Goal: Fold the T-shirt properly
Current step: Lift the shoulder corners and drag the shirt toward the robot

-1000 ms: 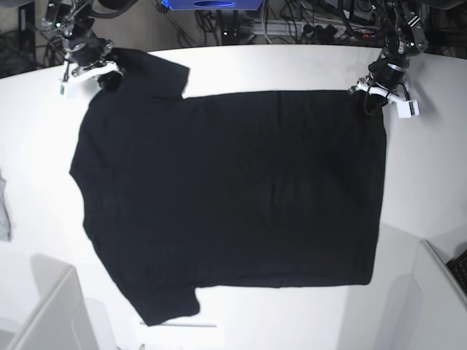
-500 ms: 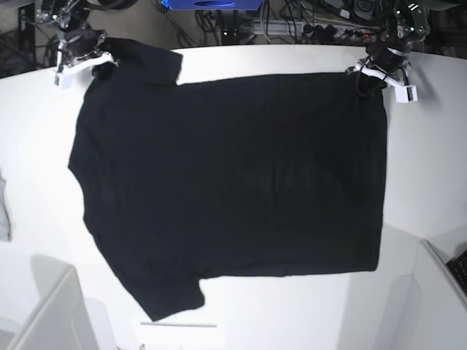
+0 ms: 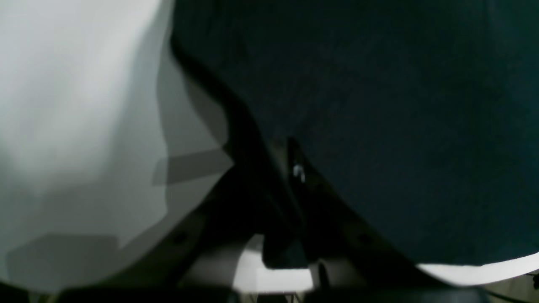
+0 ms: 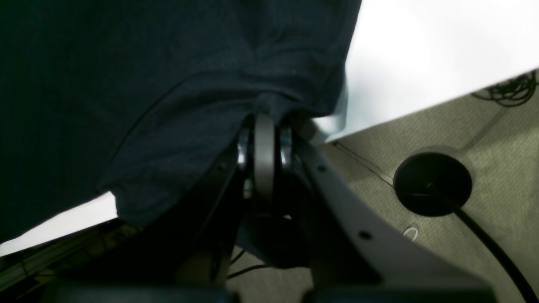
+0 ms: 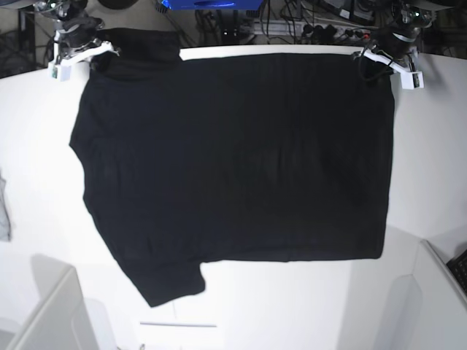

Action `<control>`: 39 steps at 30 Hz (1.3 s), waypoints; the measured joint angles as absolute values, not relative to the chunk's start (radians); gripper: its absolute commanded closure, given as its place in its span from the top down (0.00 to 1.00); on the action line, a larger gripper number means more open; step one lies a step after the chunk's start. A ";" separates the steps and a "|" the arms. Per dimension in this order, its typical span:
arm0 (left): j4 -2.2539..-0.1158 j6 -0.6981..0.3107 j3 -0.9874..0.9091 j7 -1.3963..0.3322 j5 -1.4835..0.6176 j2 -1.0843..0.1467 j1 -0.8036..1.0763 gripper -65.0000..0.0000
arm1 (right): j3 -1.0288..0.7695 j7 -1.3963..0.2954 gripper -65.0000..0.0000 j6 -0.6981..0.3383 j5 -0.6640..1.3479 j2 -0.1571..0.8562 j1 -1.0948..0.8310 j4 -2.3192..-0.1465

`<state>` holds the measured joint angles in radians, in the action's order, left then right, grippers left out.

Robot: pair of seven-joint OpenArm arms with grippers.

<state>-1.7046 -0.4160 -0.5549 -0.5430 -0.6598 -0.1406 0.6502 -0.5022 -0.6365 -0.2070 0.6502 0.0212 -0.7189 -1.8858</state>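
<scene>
Left wrist view: black T-shirt [image 3: 379, 126] fills upper right, blurred. Left tool [image 3: 290, 160] clamped on its edge, jaws together. White bench [image 3: 76, 105] at left, shadowed.

We see both arms reaching to the far side of the scene, one at each top corner of the base view. The left end effector [image 5: 385, 60] is clamped tight on cloth at the right corner; the right end effector [image 5: 79, 57] is clamped likewise at the left corner.
</scene>
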 measured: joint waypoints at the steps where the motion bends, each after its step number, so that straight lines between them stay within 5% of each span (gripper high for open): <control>1: -1.708 -0.416 -0.555 -0.543 -0.660 -0.140 0.650 0.00 | -0.502 -0.639 0.00 -0.207 0.649 0.021 -0.719 -1.893; 19: -1.784 -0.411 -0.548 -0.551 -0.659 -0.134 0.603 0.00 | -0.502 -0.654 0.00 -0.202 0.651 0.024 -0.598 -1.990; 25: -1.787 -0.314 -0.548 -0.548 -0.667 -0.134 0.568 0.00 | -0.529 -0.805 0.00 -0.202 0.650 0.024 -0.495 -1.990; 39: -1.769 -0.313 -0.551 -0.551 -0.668 -0.135 0.530 0.00 | -0.540 -0.950 0.00 -0.199 0.644 0.027 -0.310 -1.988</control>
<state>-1.7695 -0.3134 -0.5510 -0.5507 -0.6678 -0.1352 0.5301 -0.5396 -0.9501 -0.1993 0.6441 0.0273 -0.3099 -1.9884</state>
